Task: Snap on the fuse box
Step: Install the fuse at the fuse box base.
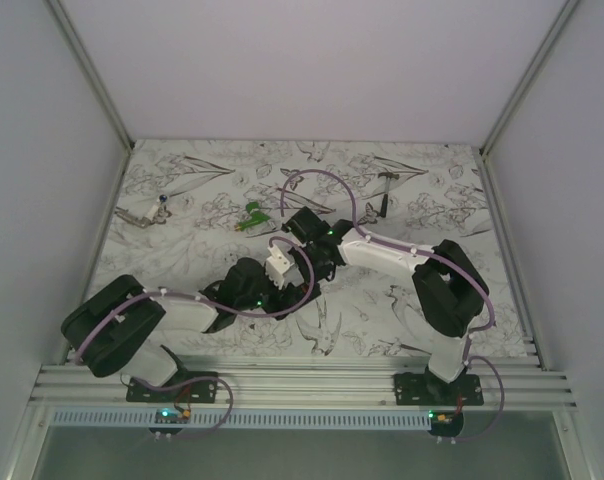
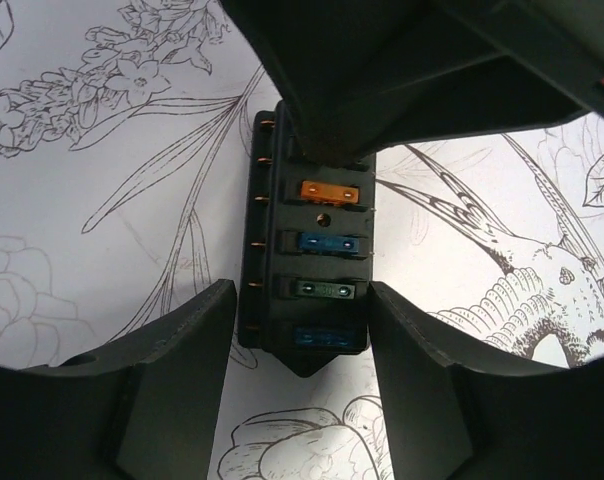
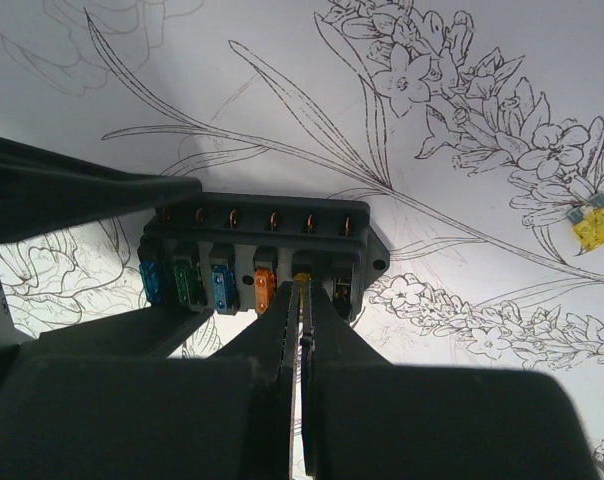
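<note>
The fuse box (image 2: 312, 250) is a black oblong lying on the flower-printed table, with orange, blue, green and blue fuses in its slots. My left gripper (image 2: 302, 300) straddles its near end, one finger (image 2: 197, 350) against each long side. In the right wrist view the fuse box (image 3: 267, 245) shows a row of copper tabs and an empty end slot. My right gripper (image 3: 302, 292) is shut, its tips pinching a small yellow fuse (image 3: 302, 281) at the fifth slot. From above, both wrists meet at mid-table and hide the box.
A loose yellow fuse (image 3: 596, 224) lies on the table to the right of the box. A green plastic piece (image 1: 250, 217), a small dark hammer-shaped tool (image 1: 385, 192) and a metal tool (image 1: 144, 213) lie farther back. White walls enclose the table.
</note>
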Controlling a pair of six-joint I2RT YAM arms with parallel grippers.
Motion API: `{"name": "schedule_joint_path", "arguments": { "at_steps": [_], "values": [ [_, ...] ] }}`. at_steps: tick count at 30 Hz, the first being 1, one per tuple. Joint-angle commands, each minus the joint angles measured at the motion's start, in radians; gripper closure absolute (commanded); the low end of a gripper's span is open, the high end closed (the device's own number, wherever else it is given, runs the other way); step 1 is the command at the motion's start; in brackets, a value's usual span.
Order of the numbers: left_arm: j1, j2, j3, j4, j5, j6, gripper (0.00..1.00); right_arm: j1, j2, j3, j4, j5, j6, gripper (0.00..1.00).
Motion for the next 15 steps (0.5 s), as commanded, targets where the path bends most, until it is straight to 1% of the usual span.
{"name": "schedule_joint_path", "arguments": {
  "at_steps": [1, 9, 10, 12, 15],
  "values": [
    [-0.008, 0.047, -0.032, 0.040, 0.007, 0.009, 0.44, 0.002, 0.102, -0.064, -0.057, 0.015, -0.023, 1.00],
    [-0.009, -0.011, -0.057, 0.039, -0.007, -0.037, 0.46, 0.002, 0.110, -0.062, -0.066, 0.006, -0.028, 1.00],
    [-0.008, -0.025, -0.088, 0.040, -0.010, -0.043, 0.46, 0.002, 0.112, -0.063, -0.066, 0.005, -0.028, 1.00],
    [-0.008, -0.042, -0.095, 0.039, -0.020, -0.054, 0.43, 0.003, 0.116, -0.063, -0.068, 0.003, -0.029, 1.00],
    [-0.009, -0.062, -0.104, 0.039, -0.044, -0.063, 0.42, 0.002, 0.116, -0.062, -0.070, 0.004, -0.028, 1.00]
  ]
}}
